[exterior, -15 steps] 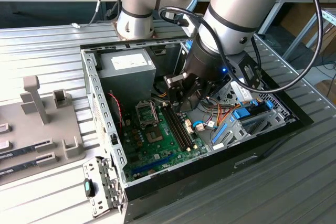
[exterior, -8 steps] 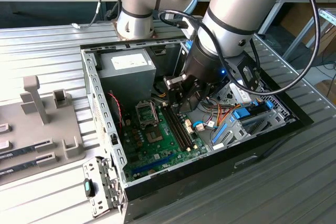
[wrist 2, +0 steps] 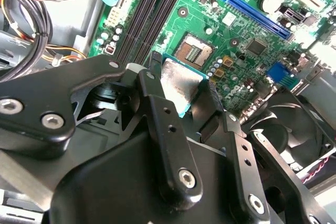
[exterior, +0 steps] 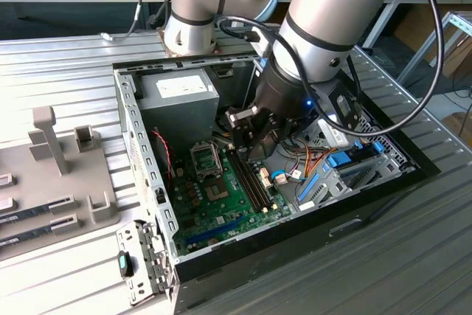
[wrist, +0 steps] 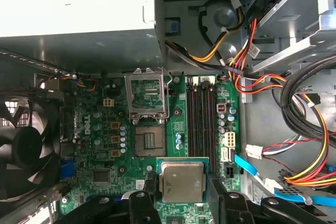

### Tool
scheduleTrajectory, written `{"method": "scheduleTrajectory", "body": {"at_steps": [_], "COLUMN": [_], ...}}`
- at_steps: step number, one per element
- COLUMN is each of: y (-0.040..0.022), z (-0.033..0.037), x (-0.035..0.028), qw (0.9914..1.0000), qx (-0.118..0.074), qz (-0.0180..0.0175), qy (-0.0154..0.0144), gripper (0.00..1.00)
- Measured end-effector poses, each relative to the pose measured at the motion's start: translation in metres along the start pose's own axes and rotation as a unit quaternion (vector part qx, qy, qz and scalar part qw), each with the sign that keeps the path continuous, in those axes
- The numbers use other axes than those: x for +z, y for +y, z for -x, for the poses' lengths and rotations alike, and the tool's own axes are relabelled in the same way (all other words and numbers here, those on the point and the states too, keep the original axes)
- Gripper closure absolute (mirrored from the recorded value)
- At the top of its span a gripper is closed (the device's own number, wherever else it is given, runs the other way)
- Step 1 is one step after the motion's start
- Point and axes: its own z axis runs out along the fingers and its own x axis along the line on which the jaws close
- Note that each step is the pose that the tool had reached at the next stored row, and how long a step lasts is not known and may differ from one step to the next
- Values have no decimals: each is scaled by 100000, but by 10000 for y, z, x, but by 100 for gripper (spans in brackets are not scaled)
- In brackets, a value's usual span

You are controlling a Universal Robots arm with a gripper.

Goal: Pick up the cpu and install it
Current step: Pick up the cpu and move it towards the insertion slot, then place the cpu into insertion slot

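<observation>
In the exterior view, the arm reaches down into the open computer case (exterior: 140,130) that lies on the ribbed metal bench (exterior: 413,256). The end effector (exterior: 251,145) hangs above the green motherboard (exterior: 221,215), just beside the open socket (exterior: 216,188), on the side of the socket toward the memory slots (exterior: 254,182). The grey power supply (exterior: 181,94) stands beyond the socket, past its raised metal frame (exterior: 206,156).

In the second wrist view, we see the end effector (wrist 2: 181,85) closed on the cpu (wrist 2: 181,80). Its black fingers (wrist 2: 157,108) press on two opposite edges of the chip, whose dull silver top faces the camera. The cpu is held clear of the board, near the socket (wrist 2: 194,53) but not over it. A black fan (wrist 2: 286,124) sits well away from the socket.

In the first wrist view, the cpu (wrist: 182,181) is clamped in the end effector (wrist: 182,184), with its thin green edge showing around the metal top. It is offset from the socket (wrist: 148,141), on the side away from the hinged frame (wrist: 147,92), which stands open between the socket and the power supply (wrist: 79,3).
</observation>
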Motion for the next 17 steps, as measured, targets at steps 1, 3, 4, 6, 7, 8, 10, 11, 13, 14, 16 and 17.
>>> {"method": "scheduleTrajectory", "body": {"at_steps": [1, 3, 4, 6, 7, 8, 10, 11, 13, 14, 16, 17], "y": [3, 19, 31, 33, 34, 35, 36, 36, 36, 36, 35, 35], "z": [-5, -6, -6, -6, -6, -6, -6, -6, -6, -6, -6, -5], "x": [6, 17, 19, 20, 19, 19, 19, 19, 22, 27, 35, 42], "qw": [100000, 100000, 100000, 100000, 100000, 100000, 100000, 100000, 100000, 100000, 100000, 100000], "qx": [-5, 0, -1, -8, -3, -2, -1, -3, -1, -2, -3, -2], "qz": [-21, -37, -36, -35, -37, -37, -40, -40, -44, -40, -39, -37], "qy": [4, 2, -1, 0, 2, 1, 1, 2, 4, 1, 1, 1], "gripper": [53, 53, 53, 53, 53, 53, 53, 53, 53, 53, 53, 53]}}
